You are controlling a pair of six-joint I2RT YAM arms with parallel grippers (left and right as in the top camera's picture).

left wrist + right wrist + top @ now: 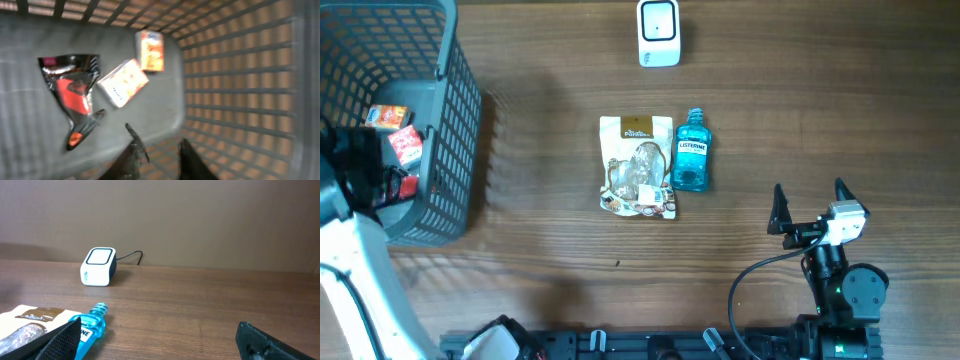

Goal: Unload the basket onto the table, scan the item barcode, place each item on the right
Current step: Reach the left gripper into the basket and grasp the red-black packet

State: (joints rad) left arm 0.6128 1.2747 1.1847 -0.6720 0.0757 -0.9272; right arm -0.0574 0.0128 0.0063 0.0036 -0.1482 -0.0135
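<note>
- Left gripper (157,146) hangs inside the grey plastic mesh basket (460,130). Its jaws stand narrow, with a gap and nothing between them.
- Likely item to scan: the small white-and-orange box (122,82), flat on the basket floor, ahead of the jaws and slightly left of them, near but apart.
- The box's long axis runs diagonally in the left wrist view, lower left to upper right. My judgement is that the wrist must turn to close across the short side.
- Just beside it lie an orange box (151,50), further ahead, and a crinkled black-and-red foil pouch (70,100) to the left.
- Both boxes look like rigid card. The pouch is glossy and limp.
- Right gripper (809,190) rests over the wooden table (540,260), jaws wide and empty, well apart from the basket. The left arm is nearer.
- The barcode scanner (658,32), a white rounded block, stands at the far table edge.
- A snack pouch (637,167) and a blue Listerine bottle (690,150) lie touching mid-table.
</note>
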